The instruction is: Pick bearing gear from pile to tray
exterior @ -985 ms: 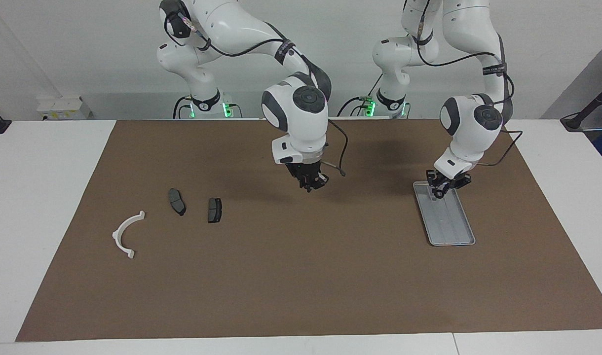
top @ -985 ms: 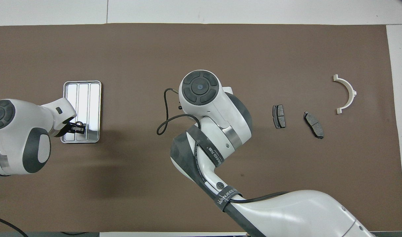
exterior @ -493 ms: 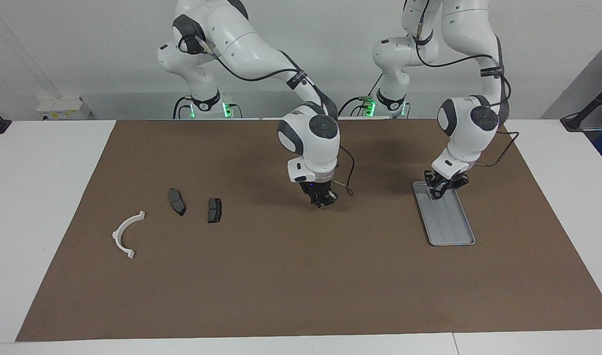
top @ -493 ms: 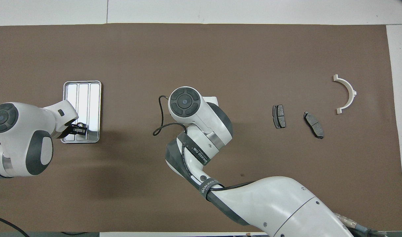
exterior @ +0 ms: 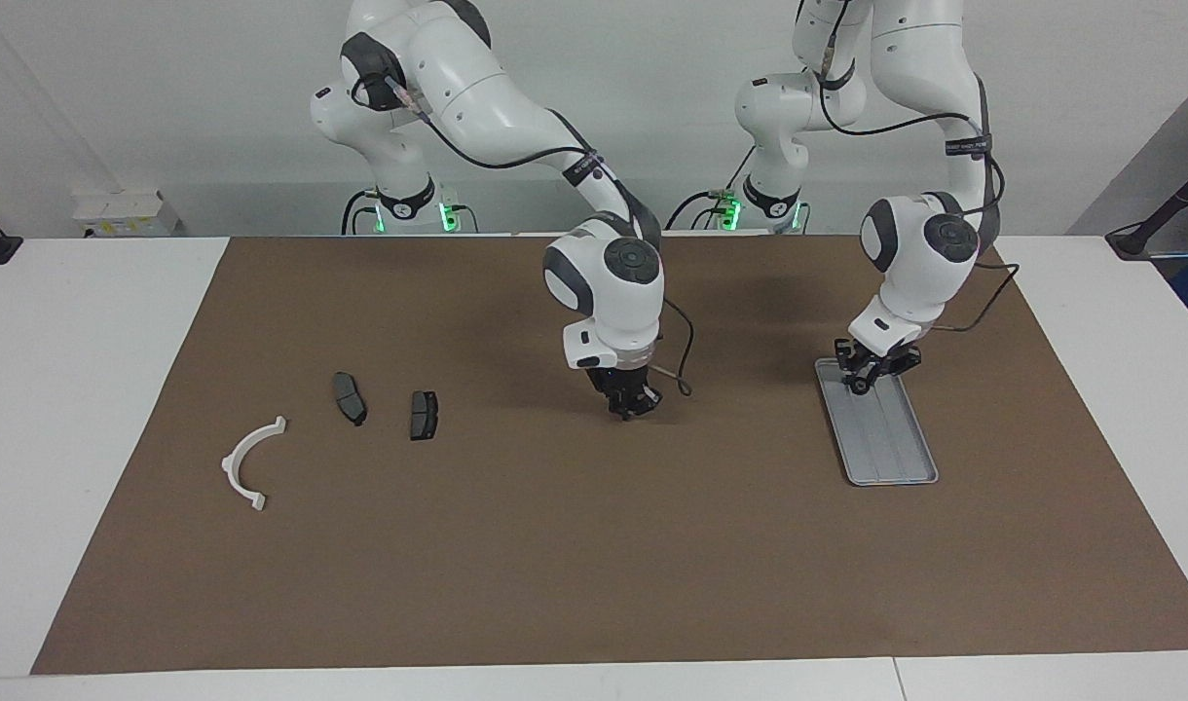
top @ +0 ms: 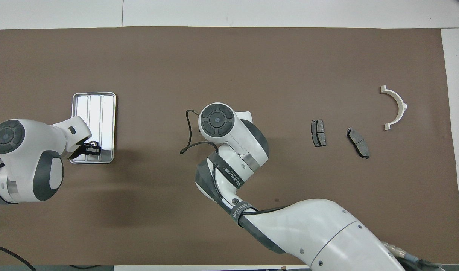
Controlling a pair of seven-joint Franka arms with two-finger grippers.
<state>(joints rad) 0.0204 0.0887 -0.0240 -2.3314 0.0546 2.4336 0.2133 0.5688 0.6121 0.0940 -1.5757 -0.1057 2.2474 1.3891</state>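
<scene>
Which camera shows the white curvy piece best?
The overhead view: the white curved bracket lies flat on the brown mat and shows its whole arc and both squared ends. The facing view also shows it unblocked, but slanted, so the curve looks squashed.

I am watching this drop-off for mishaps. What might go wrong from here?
1. The left gripper hangs over the end of the tray nearest the robots, close to the rim; a small part let go there may bounce or roll out onto the mat.
2. The right gripper hangs low over bare mat, so a further descent may strike it.
</scene>
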